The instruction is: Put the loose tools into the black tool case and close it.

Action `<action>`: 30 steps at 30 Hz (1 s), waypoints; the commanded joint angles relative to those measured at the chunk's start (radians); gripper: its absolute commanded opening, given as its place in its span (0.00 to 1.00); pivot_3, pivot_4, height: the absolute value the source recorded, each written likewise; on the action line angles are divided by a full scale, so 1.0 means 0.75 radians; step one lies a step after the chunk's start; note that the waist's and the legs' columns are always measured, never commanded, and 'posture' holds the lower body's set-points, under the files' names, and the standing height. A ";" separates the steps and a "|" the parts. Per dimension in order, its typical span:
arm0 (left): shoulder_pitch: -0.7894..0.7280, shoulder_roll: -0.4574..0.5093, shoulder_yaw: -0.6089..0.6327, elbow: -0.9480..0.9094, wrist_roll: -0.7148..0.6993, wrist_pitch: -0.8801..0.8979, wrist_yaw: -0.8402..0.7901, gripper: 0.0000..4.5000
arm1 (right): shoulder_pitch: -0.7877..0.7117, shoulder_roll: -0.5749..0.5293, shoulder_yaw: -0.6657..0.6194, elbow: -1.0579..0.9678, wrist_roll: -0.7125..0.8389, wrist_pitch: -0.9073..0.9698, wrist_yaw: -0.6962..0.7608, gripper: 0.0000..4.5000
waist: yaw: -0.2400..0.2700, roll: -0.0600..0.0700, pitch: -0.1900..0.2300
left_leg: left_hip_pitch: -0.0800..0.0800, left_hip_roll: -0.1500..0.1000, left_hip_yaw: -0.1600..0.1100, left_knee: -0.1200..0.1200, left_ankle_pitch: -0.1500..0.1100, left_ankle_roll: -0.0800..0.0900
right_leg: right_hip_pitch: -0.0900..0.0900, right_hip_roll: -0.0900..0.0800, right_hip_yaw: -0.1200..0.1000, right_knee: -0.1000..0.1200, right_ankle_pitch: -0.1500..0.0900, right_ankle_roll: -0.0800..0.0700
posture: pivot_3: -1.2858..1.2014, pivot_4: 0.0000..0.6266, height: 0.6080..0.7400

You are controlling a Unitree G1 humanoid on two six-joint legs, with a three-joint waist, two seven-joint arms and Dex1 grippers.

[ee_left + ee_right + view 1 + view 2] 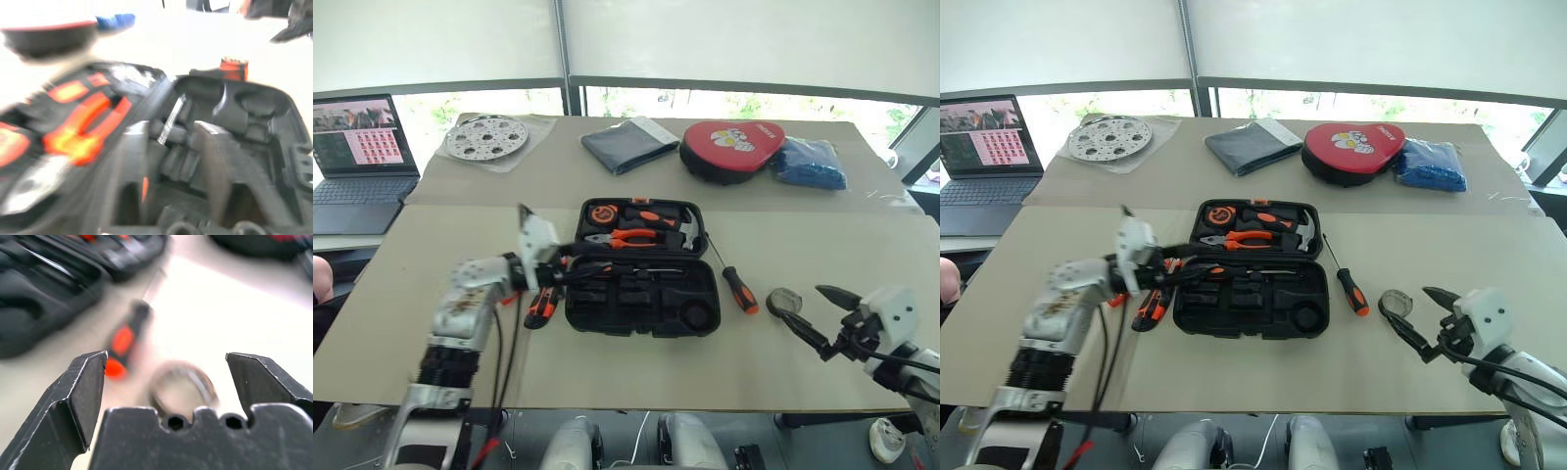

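My left pincer (171, 161), fingers parted, is hovering over the open tool case (642, 266); my right pincer (166, 377), spread wide, is facing the tape roll (783, 301).

The tool case (642, 279) lies open in the middle of the bench (607, 362). One screwdriver (732, 278) lies just right of it, with the tape roll (783, 300) farther right. A utility knife (539, 306) lies just left of the case. Behind the case sit a folded pouch (628, 144) and, to its right, a round pad (731, 147). A laptop (357, 157) stands far left.
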 commanded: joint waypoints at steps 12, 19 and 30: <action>0.531 0.233 0.307 -0.310 -0.217 -0.103 -0.265 0.99 | -0.457 -0.202 0.270 -0.068 0.006 0.632 -0.101 1.00 | -0.003 0.000 0.003 | 0.009 -0.001 0.004 -0.007 0.004 -0.002 | 0.004 -0.002 0.001 -0.004 -0.003 -0.011 | 0.52 0.24 1.00; 0.538 0.222 0.189 -0.393 -0.179 -0.134 -0.236 1.00 | -0.812 -0.198 0.557 0.117 -0.114 0.880 -0.171 0.94 | 0.006 0.000 0.003 | -0.003 -0.001 0.003 -0.010 0.004 -0.002 | -0.009 0.001 0.000 -0.004 0.003 -0.006 | 0.52 0.24 1.00; 0.530 0.229 0.184 -0.470 -0.227 -0.109 -0.179 1.00 | -0.912 -0.139 0.531 0.153 -0.198 0.964 -0.302 0.24 | 0.007 -0.001 0.003 | -0.013 -0.003 0.003 -0.008 0.002 0.001 | -0.014 0.000 -0.001 -0.008 0.002 -0.001 | 0.52 0.24 1.00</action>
